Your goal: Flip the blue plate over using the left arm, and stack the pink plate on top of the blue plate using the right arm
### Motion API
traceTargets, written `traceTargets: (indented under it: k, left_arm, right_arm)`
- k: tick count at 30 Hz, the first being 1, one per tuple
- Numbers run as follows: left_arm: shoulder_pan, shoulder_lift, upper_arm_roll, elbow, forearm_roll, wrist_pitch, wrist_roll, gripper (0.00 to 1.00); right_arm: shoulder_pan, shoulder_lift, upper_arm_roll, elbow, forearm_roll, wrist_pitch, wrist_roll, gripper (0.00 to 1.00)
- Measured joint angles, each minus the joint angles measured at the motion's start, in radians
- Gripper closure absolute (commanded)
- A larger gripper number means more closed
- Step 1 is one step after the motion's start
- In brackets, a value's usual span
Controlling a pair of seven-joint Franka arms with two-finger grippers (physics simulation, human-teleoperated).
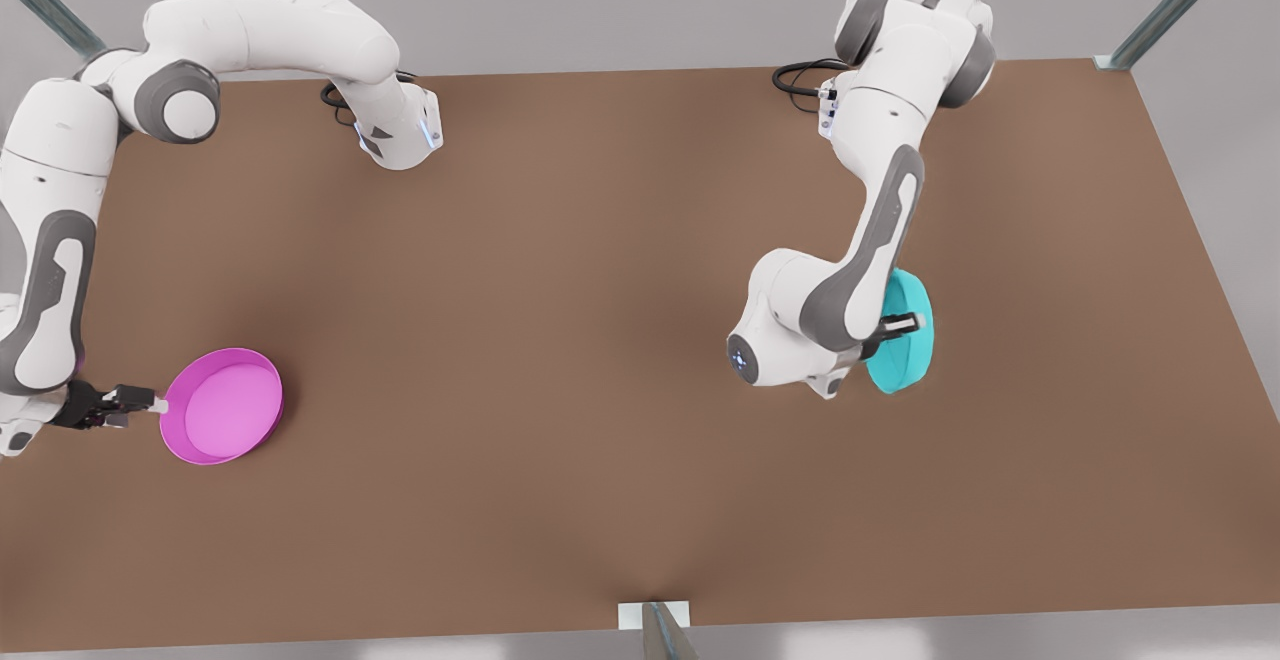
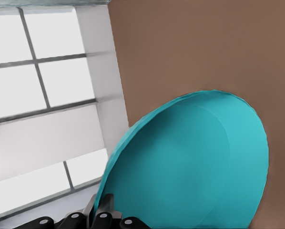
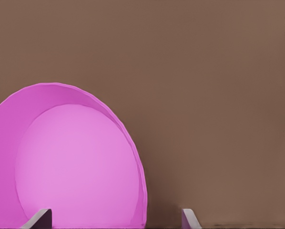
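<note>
Standing almost on edge, the blue plate is lifted off the brown table in the grip of the left gripper, whose fingers are clamped on its rim. In the left wrist view the blue plate shows its hollow inner side, tilted steeply, with the black fingers pinching its edge. The left arm bends down to it from its base at the table's far edge.

Well apart from the blue plate, toward the front view's left, the pink plate lies flat on the table, hollow side up. The right gripper sits at the pink plate's rim, on the side away from the blue plate. In the right wrist view its fingertips stand spread, one over the pink plate and one outside the rim, released. The right arm reaches down to it.
</note>
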Motion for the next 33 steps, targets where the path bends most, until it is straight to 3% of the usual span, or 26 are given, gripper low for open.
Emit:
traceTargets:
  k: [2, 6, 33]
  left_arm:
    - [-0.041, 0.024, 0.0, -0.001, 0.033, -0.032, -0.068, 0.79]
    - [-0.111, 0.065, 0.0, 0.0, 0.089, -0.082, -0.11, 0.79]
    - [-0.316, 0.274, 0.0, 0.003, 0.177, -0.228, -0.368, 0.79]
  right_arm:
    - [0.083, 0.0, -0.132, 0.002, 0.003, -0.037, -0.05, 0.0]
    - [0.083, -0.003, -0.135, -0.01, 0.03, -0.119, -0.032, 0.0]
    - [0.1, 0.055, -0.135, -0.03, 0.15, -0.122, -0.04, 0.0]
